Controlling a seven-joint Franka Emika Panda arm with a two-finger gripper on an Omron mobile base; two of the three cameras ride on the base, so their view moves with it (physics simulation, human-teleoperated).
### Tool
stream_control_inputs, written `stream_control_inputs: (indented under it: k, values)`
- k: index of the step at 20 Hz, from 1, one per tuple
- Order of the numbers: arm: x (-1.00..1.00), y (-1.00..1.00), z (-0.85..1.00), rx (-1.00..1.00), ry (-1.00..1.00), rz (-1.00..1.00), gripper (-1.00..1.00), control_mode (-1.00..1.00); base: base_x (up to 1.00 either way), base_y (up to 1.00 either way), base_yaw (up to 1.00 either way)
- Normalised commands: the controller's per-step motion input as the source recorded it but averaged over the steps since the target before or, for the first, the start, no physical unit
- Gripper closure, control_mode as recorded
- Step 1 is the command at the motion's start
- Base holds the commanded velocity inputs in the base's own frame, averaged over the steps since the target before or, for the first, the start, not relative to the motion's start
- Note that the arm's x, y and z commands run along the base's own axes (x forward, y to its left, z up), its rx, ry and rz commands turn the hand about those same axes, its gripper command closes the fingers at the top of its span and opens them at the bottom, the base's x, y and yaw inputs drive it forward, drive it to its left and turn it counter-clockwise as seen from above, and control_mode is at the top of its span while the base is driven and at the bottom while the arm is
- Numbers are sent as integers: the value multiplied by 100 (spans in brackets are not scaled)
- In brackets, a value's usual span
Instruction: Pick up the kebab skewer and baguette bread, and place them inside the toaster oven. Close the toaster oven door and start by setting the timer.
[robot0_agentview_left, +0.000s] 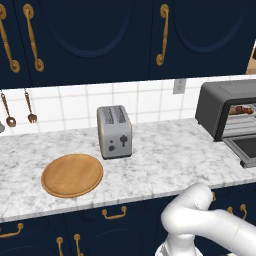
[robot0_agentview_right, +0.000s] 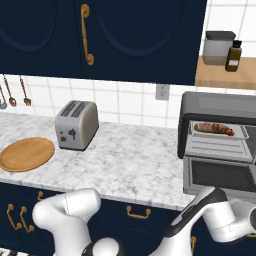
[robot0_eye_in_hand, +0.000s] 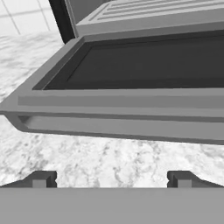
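The toaster oven (robot0_agentview_right: 217, 107) stands at the counter's right end, and its door (robot0_agentview_right: 220, 175) hangs folded down and open. On the tray inside lies the kebab skewer (robot0_agentview_right: 220, 129) with dark red chunks, also seen as the skewer (robot0_agentview_left: 244, 109) in the left base view. A tan-brown end shows at its left; I cannot tell whether that is the baguette bread. In the hand view my gripper (robot0_eye_in_hand: 112, 180) is open, fingertips (robot0_eye_in_hand: 41, 179) wide apart, just in front of and slightly below the door's front edge (robot0_eye_in_hand: 122, 103). Nothing is between the fingers.
A silver two-slot toaster (robot0_agentview_left: 114, 131) stands mid-counter, and a round wooden plate (robot0_agentview_left: 72, 175) lies near the front edge to its left. Utensils (robot0_agentview_left: 19, 107) hang on the tiled wall. A jar and bottle (robot0_agentview_right: 223, 48) sit on a shelf above the oven.
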Motion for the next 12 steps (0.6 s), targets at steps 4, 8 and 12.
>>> stream_control_inputs:
  k: [4, 8, 12]
  values:
    - [12, 0, 0, 0, -5, -16, -100, -100, 0, 0, 0]
    - [26, 0, -3, 0, -5, 0, -100, -100, 0, 0, 0]
    - [6, 0, -20, 0, 0, 0, -100, -100, 0, 0, 0]
